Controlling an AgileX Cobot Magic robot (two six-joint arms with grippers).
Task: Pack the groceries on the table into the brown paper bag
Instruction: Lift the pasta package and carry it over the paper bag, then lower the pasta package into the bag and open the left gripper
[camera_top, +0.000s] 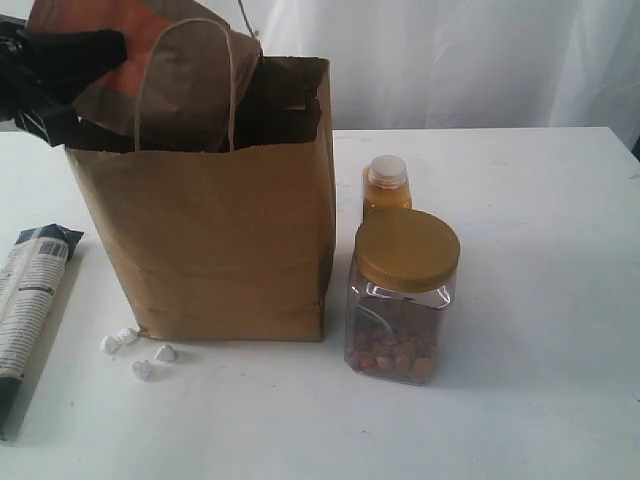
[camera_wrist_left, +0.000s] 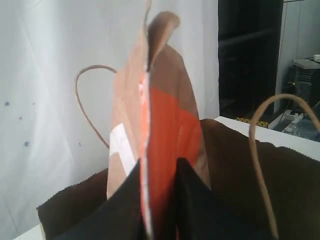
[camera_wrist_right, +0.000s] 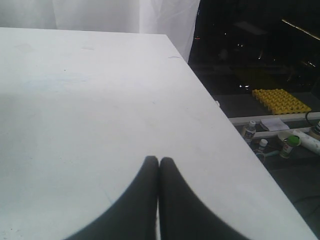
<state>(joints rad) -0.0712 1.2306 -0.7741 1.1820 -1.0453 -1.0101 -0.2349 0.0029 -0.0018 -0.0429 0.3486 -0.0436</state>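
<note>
1. Leftmost, long blue-white package (camera_top: 25, 300) lies on desk (camera_top: 540, 300); white lumps (camera_top: 142, 370) by the bag's front corner.
2. Next, left hand (camera_wrist_left: 159, 200) pinching brown pouch (camera_wrist_left: 170, 125) (upright, over bag mouth).
3. Upright brown paper bag (camera_top: 220, 240); orange bottle (camera_top: 386, 190) and nut jar (camera_top: 400, 300) just right of it.
4. Lastly, right hand (camera_wrist_right: 159, 200) pressed together above desk.

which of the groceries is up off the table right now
The brown pouch with red label, gripped by the left pincer above the brown paper bag; the nut jar, orange bottle, long package and white lumps sit on the table.
</note>
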